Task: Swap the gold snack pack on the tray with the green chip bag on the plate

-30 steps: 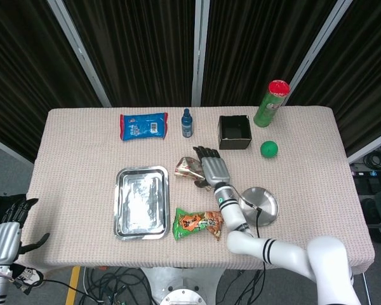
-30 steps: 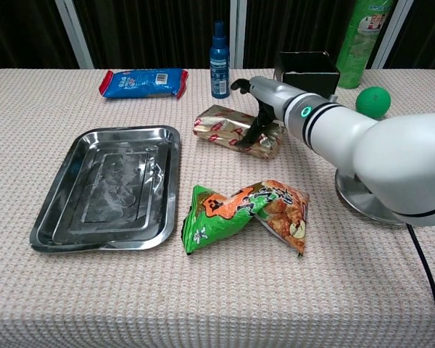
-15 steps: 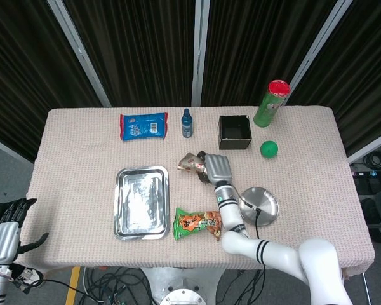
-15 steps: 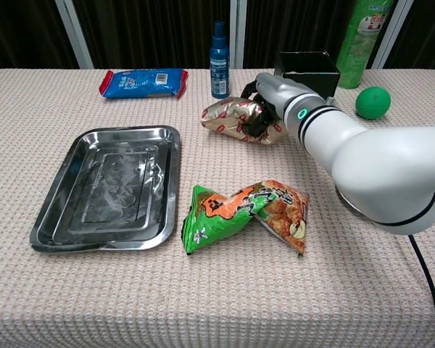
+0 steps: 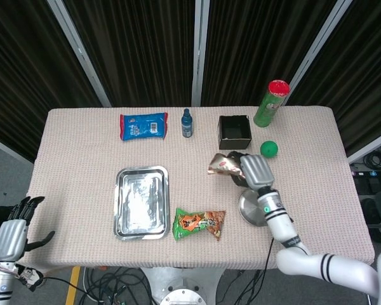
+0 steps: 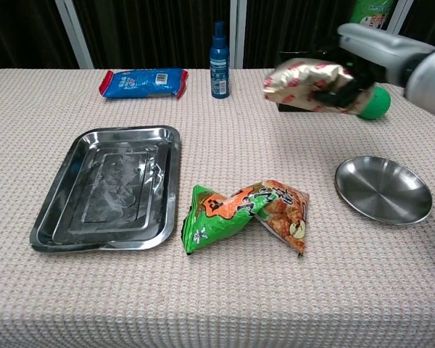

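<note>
Gold snack pack (image 6: 307,85) hangs above the table, gripped by the right hand (image 6: 362,61); left hand (image 5: 14,230) hangs spread, holding nothing.

Shiny metal tray (image 6: 51,217) & plate (image 6: 383,190) (woven matt cloth (image 6: 225,304)).

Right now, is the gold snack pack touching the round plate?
Apart. In the chest view, the right hand holds the gold snack pack up in the air, well above the bare plate.
</note>
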